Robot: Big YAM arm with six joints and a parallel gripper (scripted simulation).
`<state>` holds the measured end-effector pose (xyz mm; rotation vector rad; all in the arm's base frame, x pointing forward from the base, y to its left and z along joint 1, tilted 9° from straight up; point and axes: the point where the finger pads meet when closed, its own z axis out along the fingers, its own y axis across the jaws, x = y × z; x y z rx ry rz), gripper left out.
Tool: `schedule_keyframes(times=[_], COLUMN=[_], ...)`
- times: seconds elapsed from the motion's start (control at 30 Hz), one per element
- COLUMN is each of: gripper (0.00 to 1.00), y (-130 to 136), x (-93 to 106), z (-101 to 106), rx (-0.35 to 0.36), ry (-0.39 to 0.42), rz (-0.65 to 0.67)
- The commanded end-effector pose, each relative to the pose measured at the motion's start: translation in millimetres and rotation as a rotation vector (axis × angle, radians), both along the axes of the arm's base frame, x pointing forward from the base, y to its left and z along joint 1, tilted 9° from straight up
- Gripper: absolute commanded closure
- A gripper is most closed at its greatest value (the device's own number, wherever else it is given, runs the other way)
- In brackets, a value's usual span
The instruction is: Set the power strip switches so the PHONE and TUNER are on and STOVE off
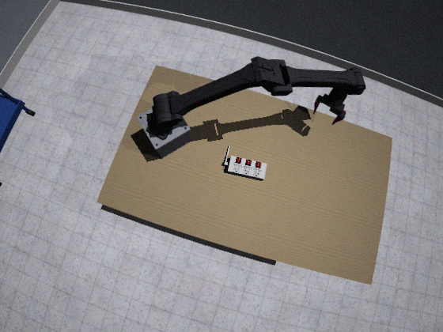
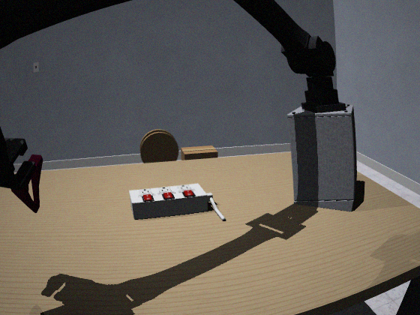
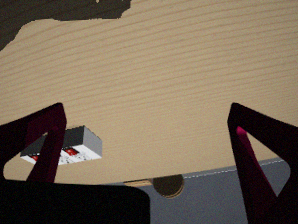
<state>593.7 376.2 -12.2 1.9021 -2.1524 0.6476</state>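
Listing what we have on the tan wood-grain table [image 1: 324,221]: one white rectangular power strip [image 1: 246,167] with three red rocker switches [image 1: 248,162] in a row and a short white cord stub [image 1: 226,154] at one end, lying flat and right way up, well apart from our black parallel gripper with dark red fingertips [image 1: 329,112]. The gripper hangs above the table's far edge with its fingers spread fully apart and nothing between them; in the wrist view the strip [image 3: 65,147] shows low and to one side, behind one fingertip [image 3: 47,137]. Labels on the switches are too small for us to read, so which is PHONE, TUNER or STOVE we cannot tell, nor each rocker's present position. Step in hand, as we judge it: approach. To do it well, we would bring the gripper over the strip, draw the fingers together into one firm tip, and press each rocker straight down on the proper half, lightly enough not to slide or tip the strip. Containers: none on the table; a grey block pedestal [image 2: 324,157] carries the arm.
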Motion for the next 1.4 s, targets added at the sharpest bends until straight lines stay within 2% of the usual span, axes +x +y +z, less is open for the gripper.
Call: schedule_keyframes(times=[0.0,0.53,0.57,0.63,0.7,0.83,1.03,1.1,1.13,1.23,1.37], gripper=[0.0,0.0,0.0,0.0,0.0,0.0,0.0,0.0,0.0,0.0,0.0], y=[2.7,2.7,9.7,6.7,5.5,-4.7,-20.3,-20.3,-12.6,-39.8,-67.9], x=[1.8,1.8,8.5,5.8,7.4,9.0,-1.4,-1.4,-11.2,-14.1,-32.2], z=[8.6,8.6,25.8,25.4,34.1,32.8,27.9,27.9,26.8,22.0,13.8], rx=[0.009,0.009,0.034,0.032,0.046,0.056,0.092,0.092,0.102,0.139,0.201], ry=[-0.012,-0.012,-0.042,-0.041,-0.059,-0.072,-0.121,-0.121,-0.135,-0.185,-0.275], rz=[0.001,0.001,0.002,-0.003,-0.016,-0.05,-0.134,-0.134,-0.137,-0.244,-0.391])
